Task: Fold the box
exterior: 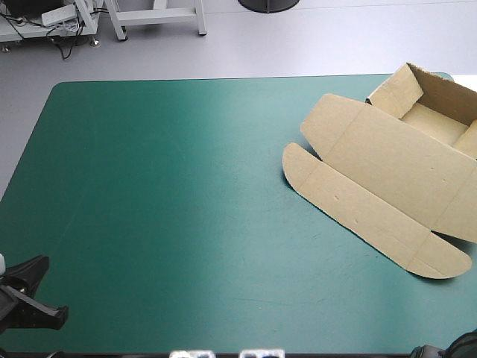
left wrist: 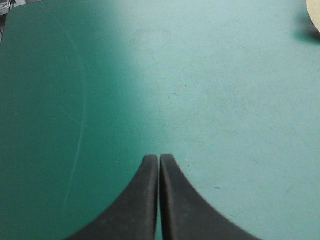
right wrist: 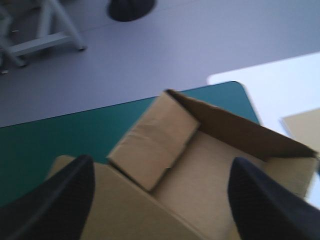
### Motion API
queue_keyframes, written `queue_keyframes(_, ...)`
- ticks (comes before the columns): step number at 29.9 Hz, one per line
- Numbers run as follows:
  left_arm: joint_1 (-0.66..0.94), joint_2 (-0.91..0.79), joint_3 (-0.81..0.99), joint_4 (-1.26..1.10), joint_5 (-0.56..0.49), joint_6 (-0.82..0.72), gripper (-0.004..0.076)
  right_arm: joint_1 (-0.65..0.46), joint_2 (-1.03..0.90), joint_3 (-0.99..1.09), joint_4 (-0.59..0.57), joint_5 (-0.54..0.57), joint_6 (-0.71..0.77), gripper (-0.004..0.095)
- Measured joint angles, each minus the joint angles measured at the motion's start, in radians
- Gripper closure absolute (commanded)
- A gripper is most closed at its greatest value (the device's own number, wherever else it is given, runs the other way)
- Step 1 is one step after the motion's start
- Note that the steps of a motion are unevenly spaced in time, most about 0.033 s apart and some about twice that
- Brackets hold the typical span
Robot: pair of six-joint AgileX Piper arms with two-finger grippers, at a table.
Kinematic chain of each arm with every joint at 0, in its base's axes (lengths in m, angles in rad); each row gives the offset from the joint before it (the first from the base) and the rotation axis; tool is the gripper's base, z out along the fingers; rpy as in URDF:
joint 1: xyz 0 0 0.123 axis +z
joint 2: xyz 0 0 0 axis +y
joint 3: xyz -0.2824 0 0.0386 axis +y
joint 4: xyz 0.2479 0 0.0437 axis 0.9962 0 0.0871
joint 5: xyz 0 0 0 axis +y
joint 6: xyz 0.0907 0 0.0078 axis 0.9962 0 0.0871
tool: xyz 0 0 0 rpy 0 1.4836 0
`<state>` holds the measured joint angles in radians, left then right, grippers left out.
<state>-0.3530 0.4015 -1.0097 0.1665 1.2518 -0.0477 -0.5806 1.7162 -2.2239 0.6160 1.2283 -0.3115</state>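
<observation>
We found the brown box (exterior: pixel 387 171) at the far right of the teal-green cover (exterior: pixel 149 186), its tray (exterior: pixel 436 119) standing open with walls raised near the far right corner. Its lid (exterior: pixel 365 186) lay flat, reaching toward the table's middle. The left gripper (left wrist: pixel 159 157) hung high over bare cover near the near left corner, well apart from the box, its black fingers pressed together into one point. The right gripper (right wrist: pixel 162 159) hung above the box, fingers spread wide, with the tray's end wall (right wrist: pixel 152 142) ahead between them.
</observation>
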Motion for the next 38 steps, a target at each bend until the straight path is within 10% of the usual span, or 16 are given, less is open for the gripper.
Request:
queue_keyframes(5, 0.000, 0.000, 0.000, -0.005, 0.000, 0.000, 0.0733, 0.100, -0.088, 0.000, 0.125, 0.019, -0.075, 0.0921)
queue_keyframes(11, 0.000, 0.000, 0.000, -0.013, 0.000, 0.000, 0.0733, 0.309, -0.191, 0.001, 0.070, 0.019, -0.142, 0.0928)
queue_keyframes(20, 0.000, 0.000, 0.000, -0.016, 0.000, 0.000, 0.0733, 0.622, -0.382, 0.372, -0.350, 0.020, -0.039, 0.0927)
queue_keyframes(38, 0.000, 0.072, 0.128, -0.068, -0.024, 0.000, 0.0733, 0.649, -1.028, 1.260, -0.401, 0.020, -0.012, 0.0928)
